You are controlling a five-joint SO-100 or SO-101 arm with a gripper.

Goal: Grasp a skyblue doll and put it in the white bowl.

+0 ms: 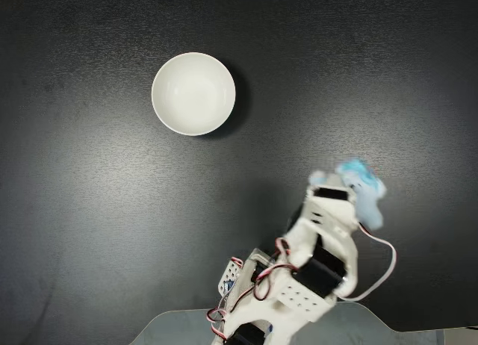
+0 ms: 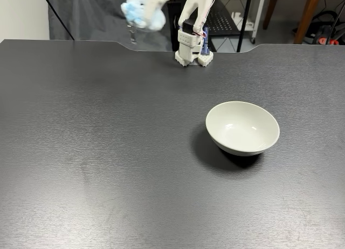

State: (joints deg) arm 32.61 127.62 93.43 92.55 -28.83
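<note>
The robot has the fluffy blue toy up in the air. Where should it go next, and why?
Probably swing the arm sideways toward the white bowl. The gripper holds the skyblue doll lifted clear of the table, but well away from the bowl, which sits empty. It likely needs to be over the bowl before the fingers open.

Mounted at the table's far edge in a fixed view, white arm rising from its base and folding over toward the left. Gripper raised high above the tabletop, blurred, jaws closed around the skyblue doll. From above in a fixed view, arm reaching up and to the right from the bottom edge, gripper at its tip, red and white cables looping beside the joints.
</note>
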